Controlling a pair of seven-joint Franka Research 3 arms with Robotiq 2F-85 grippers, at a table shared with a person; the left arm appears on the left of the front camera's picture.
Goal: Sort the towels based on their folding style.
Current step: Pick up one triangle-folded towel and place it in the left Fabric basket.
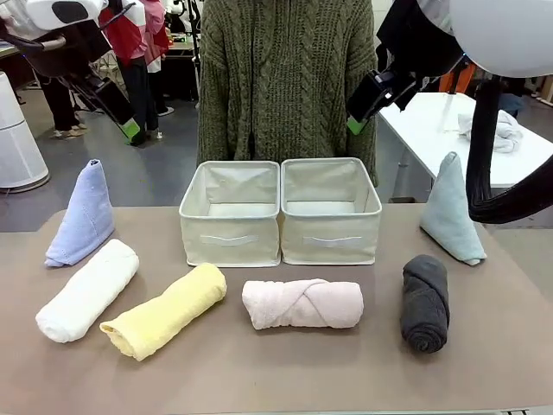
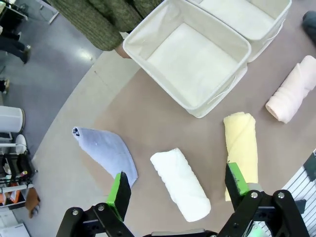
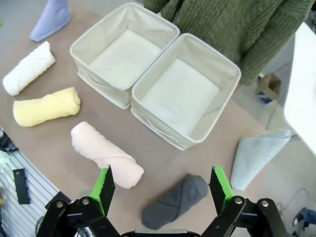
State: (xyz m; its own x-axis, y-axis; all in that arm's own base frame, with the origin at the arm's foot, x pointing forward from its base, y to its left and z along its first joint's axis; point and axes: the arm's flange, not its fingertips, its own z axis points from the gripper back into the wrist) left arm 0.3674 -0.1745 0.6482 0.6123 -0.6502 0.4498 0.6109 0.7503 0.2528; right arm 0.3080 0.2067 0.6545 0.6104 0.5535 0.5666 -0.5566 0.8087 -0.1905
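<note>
Six towels lie on the brown table. Rolled ones: white (image 1: 87,290), yellow (image 1: 164,322), pink (image 1: 302,303), dark grey (image 1: 425,301). Cones: lavender-blue (image 1: 82,214) at the left, pale teal (image 1: 451,210) at the right. Two empty cream boxes (image 1: 231,213) (image 1: 330,210) stand side by side at the middle back. My left gripper (image 1: 131,131) hangs high at the upper left, open; in its wrist view (image 2: 175,190) it is above the white roll (image 2: 180,183). My right gripper (image 1: 356,124) hangs high at the upper right, open, above the pink (image 3: 106,154) and dark grey (image 3: 174,201) rolls.
A person in a green knit sweater (image 1: 285,78) stands right behind the boxes. A white side table (image 1: 449,130) with a pale cloth heap (image 1: 499,130) stands at the back right. The table's front strip below the rolls is bare.
</note>
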